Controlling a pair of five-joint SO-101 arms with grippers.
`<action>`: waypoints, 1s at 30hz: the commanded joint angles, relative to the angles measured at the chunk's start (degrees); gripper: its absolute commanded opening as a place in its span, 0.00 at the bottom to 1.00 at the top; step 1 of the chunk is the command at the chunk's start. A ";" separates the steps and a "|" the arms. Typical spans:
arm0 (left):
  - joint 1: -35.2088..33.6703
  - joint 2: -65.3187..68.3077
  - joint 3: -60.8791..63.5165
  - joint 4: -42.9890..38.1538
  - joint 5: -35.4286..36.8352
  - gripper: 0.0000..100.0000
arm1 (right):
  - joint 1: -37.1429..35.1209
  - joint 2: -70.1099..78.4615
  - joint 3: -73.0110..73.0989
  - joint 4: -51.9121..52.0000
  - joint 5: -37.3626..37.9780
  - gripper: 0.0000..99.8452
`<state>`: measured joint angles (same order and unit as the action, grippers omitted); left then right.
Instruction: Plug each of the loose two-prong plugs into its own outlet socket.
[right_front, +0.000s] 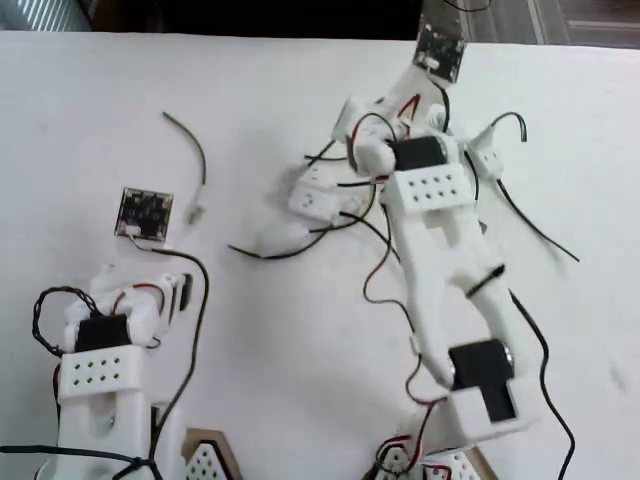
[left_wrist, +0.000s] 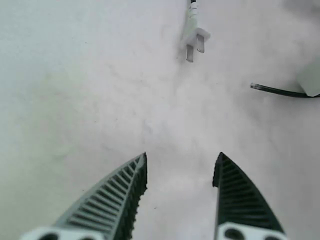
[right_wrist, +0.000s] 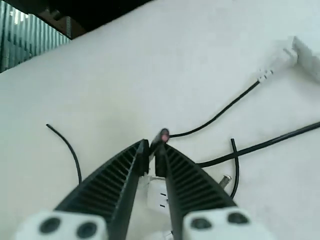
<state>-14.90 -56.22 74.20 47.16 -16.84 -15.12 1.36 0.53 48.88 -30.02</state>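
White table (right_front: 260, 90) with wires lying all over it. Right hand (right_wrist: 152, 146) sits right over the outlet socket (right_front: 312, 200), fingers pinched almost together on the end of a black cable (right_wrist: 215, 117). Left hand (left_wrist: 182, 157) is well apart from the socket, spread wide and holding nothing. A loose two-prong plug (left_wrist: 194, 39) lies flat on that side of the socket too.
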 joint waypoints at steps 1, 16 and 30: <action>0.04 -0.84 0.00 -1.05 -0.70 0.22 | -0.66 -12.35 -2.29 3.38 5.54 0.02; 0.04 -1.19 0.53 -1.05 -0.70 0.22 | 3.91 -32.31 -2.29 28.18 25.23 0.02; 0.04 -1.19 0.53 -1.05 -0.70 0.22 | 7.96 -25.19 3.34 42.51 39.30 0.02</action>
<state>-14.90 -56.22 75.16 47.16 -16.84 -7.30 -30.37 1.41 92.92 7.96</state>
